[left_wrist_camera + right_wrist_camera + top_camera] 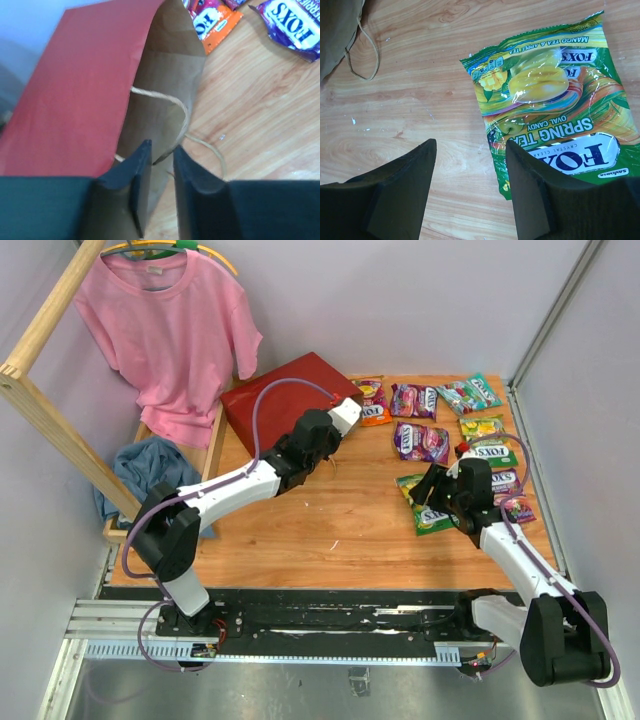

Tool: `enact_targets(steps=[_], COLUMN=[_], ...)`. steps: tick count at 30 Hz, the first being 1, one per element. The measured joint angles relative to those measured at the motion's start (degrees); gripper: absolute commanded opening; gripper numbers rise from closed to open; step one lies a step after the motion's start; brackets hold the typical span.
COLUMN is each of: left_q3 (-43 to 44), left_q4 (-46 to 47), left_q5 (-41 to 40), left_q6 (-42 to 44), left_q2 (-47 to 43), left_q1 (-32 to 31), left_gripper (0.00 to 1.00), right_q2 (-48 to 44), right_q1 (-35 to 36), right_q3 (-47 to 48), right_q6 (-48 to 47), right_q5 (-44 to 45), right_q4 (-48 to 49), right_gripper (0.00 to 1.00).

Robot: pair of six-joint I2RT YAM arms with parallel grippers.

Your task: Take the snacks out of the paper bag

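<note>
The dark red paper bag point(285, 390) lies flat at the back of the table, its brown mouth toward the snacks. My left gripper point(335, 435) is at that mouth. In the left wrist view my left gripper point(161, 152) is closing on the bag's rope handle point(175, 102). Several Fox's packets lie right of the bag: orange point(372, 400), purple point(420, 440) and yellow point(482, 426). My right gripper point(432, 490) is open just above the table, with a green Fox's packet point(555, 100) beside and under its right finger.
A pink T-shirt point(165, 330) hangs on a wooden frame point(40, 410) at the back left, with a blue cloth point(150, 465) below it. Grey walls close in the table on the left, back and right. The bag's corner and handle point(362, 55) show in the right wrist view.
</note>
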Motion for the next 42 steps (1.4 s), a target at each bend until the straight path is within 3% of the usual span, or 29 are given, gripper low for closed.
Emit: enact_targets(steps=[2,12,20,32,38,42], left_q3=[-0.24,-0.63,-0.46,4.37,6.45,6.91], left_q4=[1.33,3.58,3.37,3.13,3.32,3.1], left_q5=[-0.22,1.25,0.98,-2.25,-2.19,-2.03], left_q6=[0.5,-0.96,-4.79,-5.33,-4.76,-4.02], left_q2=[-0.04,-1.68,-3.93,-3.89,-3.52,-3.19], left_q1=[0.02,4.11,8.85,10.14,10.14,10.14], left_gripper=[0.01,0.01,0.01,0.01,0.01,0.0], right_q2=[0.0,-0.11,3.54,26.12,43.19,53.18], right_q1=[0.09,7.23,14.1,23.91,25.38,26.18], right_q3=[0.0,3.37,5.03,14.88,20.57,28.83], right_q6=[-0.09,-1.9,-0.83,10.4,20.96,24.61], right_q5=[-0.09,6.49,7.39,5.7,6.64,8.79], right_q4=[0.0,-2.71,0.87,20.24,36.04,40.41], right_gripper=[0.58,0.59,0.6,0.51,0.55,0.55])
